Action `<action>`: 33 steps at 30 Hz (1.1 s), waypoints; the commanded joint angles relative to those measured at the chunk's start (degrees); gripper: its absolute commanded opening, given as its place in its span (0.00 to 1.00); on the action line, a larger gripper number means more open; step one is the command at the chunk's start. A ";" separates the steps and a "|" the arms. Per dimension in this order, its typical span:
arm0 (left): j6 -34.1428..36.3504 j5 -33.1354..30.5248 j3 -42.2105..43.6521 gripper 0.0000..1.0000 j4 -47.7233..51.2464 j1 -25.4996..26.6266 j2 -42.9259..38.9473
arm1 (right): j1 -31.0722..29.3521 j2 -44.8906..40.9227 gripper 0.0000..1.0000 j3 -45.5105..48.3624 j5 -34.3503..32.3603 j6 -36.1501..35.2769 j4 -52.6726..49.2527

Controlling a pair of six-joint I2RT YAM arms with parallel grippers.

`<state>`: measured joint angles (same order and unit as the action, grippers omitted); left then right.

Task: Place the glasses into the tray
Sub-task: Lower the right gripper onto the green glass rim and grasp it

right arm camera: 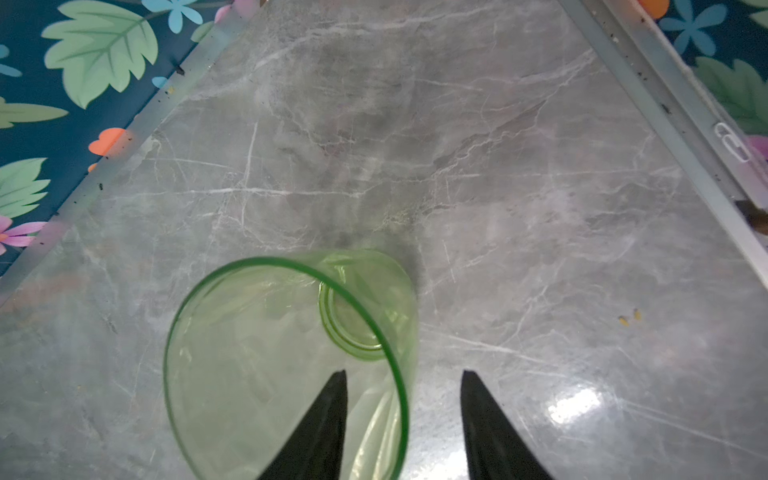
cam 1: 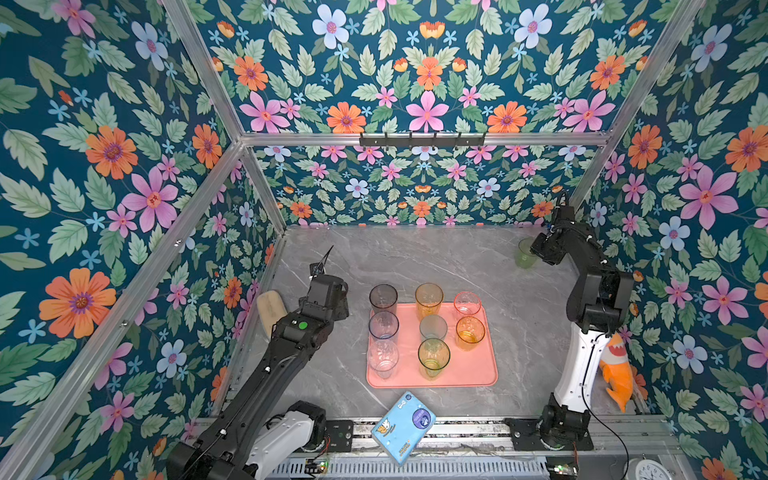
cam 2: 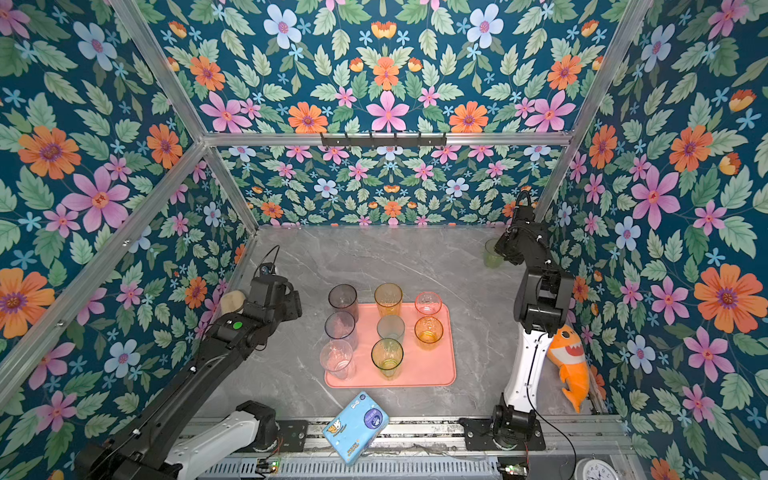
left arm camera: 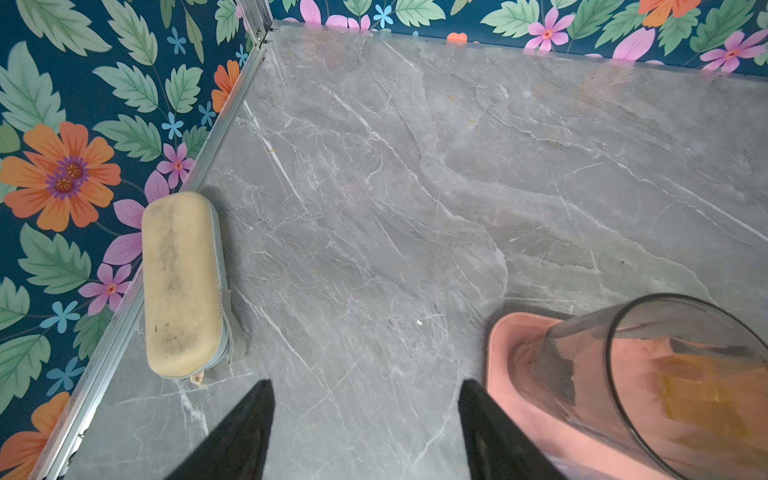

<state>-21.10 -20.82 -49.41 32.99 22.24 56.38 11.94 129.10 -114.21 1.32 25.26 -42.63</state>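
Observation:
The salmon-pink tray [cam 1: 469, 370] lies mid-table and holds several upright glasses, among them a smoky grey one [cam 1: 382, 297], a pink one [cam 1: 467, 302] and a clear one [cam 1: 382, 357]. One green glass [cam 1: 524, 253] stands alone at the back right corner. My right gripper [right arm camera: 401, 374] straddles the wall of this green glass [right arm camera: 291, 353]: one finger is inside and one outside, with a gap to the outer finger, so it is open. My left gripper [left arm camera: 365, 384] hangs open and empty over bare table left of the tray [left arm camera: 505, 345], near the smoky grey glass [left arm camera: 665, 353].
A beige zip case [cam 1: 271, 309] lies by the left wall. A blue cartoon packet [cam 1: 403, 426] sits at the front edge, and an orange shark toy [cam 1: 619, 370] leans by the right arm's base. Flowered walls close in on three sides.

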 commanded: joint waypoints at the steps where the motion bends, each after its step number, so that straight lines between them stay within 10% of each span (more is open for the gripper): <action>1: -0.34 0.16 -0.13 0.73 -0.56 0.00 -0.04 | 0.01 0.54 0.40 -0.55 1.04 0.10 -1.27; 33: 0.01 0.33 -0.27 0.73 -0.48 0.01 -1.57 | -0.26 -3.57 0.10 -2.03 2.92 -1.87 -11.15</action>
<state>-21.08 -20.05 -49.41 32.99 22.24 55.24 11.86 126.65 -115.87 3.55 23.75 -49.34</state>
